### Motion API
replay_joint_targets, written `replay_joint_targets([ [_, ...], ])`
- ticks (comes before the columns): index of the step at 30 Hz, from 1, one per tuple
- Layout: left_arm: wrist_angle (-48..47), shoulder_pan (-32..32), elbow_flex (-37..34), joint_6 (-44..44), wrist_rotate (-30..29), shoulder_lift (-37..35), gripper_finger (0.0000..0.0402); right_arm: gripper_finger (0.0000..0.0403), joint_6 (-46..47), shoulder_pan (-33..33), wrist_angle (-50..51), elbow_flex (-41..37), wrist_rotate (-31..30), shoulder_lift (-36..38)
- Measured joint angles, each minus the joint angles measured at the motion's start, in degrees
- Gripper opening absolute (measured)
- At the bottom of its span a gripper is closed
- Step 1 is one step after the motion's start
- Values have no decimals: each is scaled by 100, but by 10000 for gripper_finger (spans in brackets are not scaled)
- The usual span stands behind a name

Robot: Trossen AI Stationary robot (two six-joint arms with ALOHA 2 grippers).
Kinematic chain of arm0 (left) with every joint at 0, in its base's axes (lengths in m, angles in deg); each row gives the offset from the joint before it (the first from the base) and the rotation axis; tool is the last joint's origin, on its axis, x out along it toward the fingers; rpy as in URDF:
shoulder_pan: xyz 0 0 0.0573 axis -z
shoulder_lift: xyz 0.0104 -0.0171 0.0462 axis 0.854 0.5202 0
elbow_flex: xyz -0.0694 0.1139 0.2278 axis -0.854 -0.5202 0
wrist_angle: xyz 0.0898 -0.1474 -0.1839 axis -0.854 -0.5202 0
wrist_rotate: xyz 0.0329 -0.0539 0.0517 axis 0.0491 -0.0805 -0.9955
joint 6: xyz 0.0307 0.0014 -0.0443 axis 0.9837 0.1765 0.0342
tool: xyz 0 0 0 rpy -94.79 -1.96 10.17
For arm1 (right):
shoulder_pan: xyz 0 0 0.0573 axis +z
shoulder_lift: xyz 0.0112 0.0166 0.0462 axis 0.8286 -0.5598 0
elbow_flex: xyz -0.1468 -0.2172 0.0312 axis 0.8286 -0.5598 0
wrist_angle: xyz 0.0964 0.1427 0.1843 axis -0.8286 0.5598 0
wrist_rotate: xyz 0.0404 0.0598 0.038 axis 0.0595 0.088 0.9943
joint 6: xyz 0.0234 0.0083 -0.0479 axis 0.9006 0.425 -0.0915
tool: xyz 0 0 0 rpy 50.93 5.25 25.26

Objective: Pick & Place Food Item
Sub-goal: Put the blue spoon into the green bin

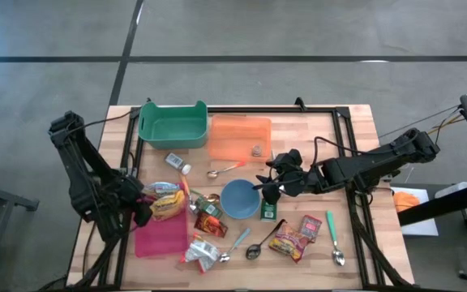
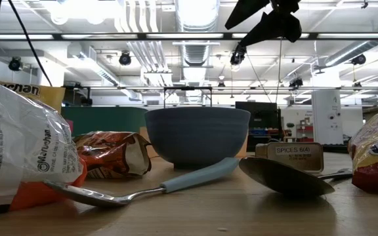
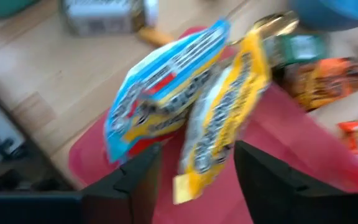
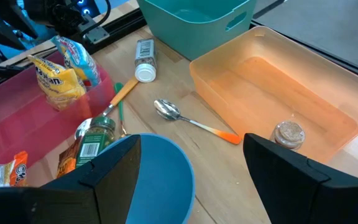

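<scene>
Low view carries the only clear writing: a small box (image 2: 289, 156) labelled "SPICES 6/4" beside the blue bowl (image 2: 197, 134), and a white packet (image 2: 25, 151) printed "Maruchan".

The left gripper (image 3: 196, 180) stands over the pink tray (image 1: 159, 238), its fingers apart on either side of the yellow snack bag (image 3: 225, 115), which still lies in the tray; whether they press it, I cannot tell. A blue-and-white snack bag (image 3: 160, 93) lies against the yellow one, just beyond the fingertips.

The right gripper (image 4: 188, 180) hovers wide and empty above the blue bowl; ahead of it lie an orange-handled spoon (image 4: 194, 122), a spice bottle (image 4: 145, 59), the teal bin (image 4: 194, 22) and the orange tray (image 4: 241, 74) holding one jar (image 4: 289, 133).

The high view shows at least five spoons, two trays, one bin and one bowl.
</scene>
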Motion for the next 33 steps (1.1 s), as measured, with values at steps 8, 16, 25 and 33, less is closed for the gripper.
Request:
replay_joint_targets([
  [8,862,-137,87,932,-467,21,140,281,1,0,-3,0,114,0],
  [16,844,-414,82,821,-476,87,114,280,2,-2,81,-2,555,0],
  [25,843,-476,69,758,-371,-3,113,280,220,-55,195,-2,535,0],
  [33,955,-487,73,1215,-501,-70,113,280,370,-72,188,-2,707,0],
])
